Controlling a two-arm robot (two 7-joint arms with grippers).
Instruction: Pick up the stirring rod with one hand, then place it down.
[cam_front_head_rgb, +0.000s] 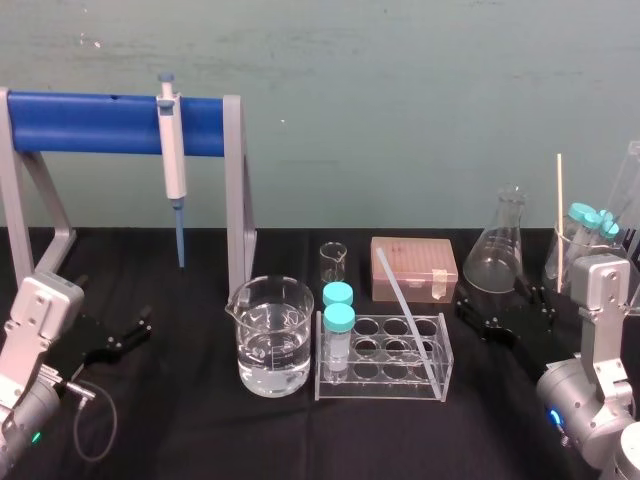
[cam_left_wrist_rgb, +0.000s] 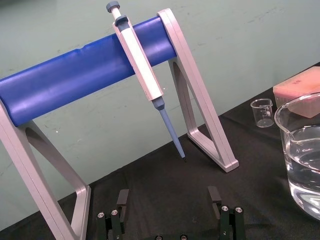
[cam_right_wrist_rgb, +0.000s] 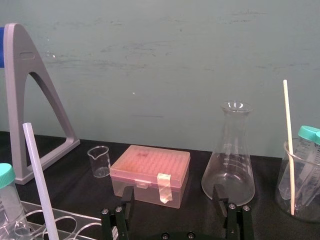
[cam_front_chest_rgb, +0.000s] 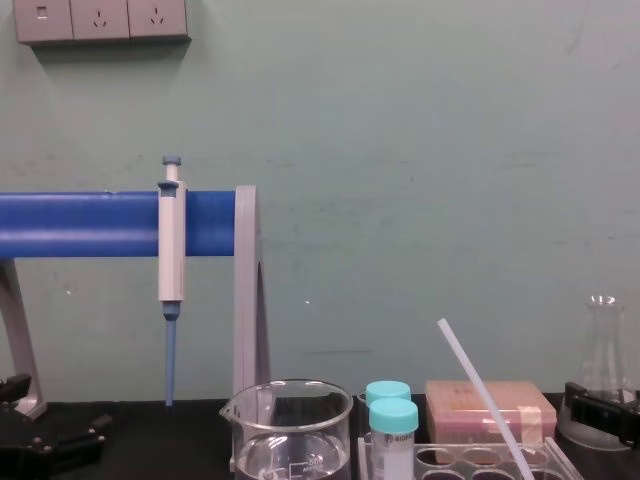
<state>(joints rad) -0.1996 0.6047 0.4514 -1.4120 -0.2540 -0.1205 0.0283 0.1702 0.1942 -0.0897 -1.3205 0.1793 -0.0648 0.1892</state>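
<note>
The stirring rod (cam_front_head_rgb: 405, 315) is a translucent whitish rod leaning slantwise in the clear tube rack (cam_front_head_rgb: 440, 372) at the table's middle; it also shows as the rod (cam_right_wrist_rgb: 37, 180) and the rod (cam_front_chest_rgb: 485, 390). My right gripper (cam_front_head_rgb: 500, 308) hovers low to the right of the rack, in front of the flask, open with nothing in it, as the right gripper (cam_right_wrist_rgb: 173, 197) shows with its fingers wide apart. My left gripper (cam_front_head_rgb: 130, 333) rests at the far left near the blue stand, open and empty, seen as the left gripper (cam_left_wrist_rgb: 169, 200).
A pipette (cam_front_head_rgb: 173, 160) hangs on the blue-barred stand (cam_front_head_rgb: 90, 122). A large beaker of water (cam_front_head_rgb: 270, 335), two capped tubes (cam_front_head_rgb: 338, 330), a small beaker (cam_front_head_rgb: 333, 262), a pink box (cam_front_head_rgb: 412, 268) and a flask (cam_front_head_rgb: 497, 250) stand nearby. A beaker (cam_right_wrist_rgb: 300, 200) holds tubes and a thin stick (cam_right_wrist_rgb: 288, 145).
</note>
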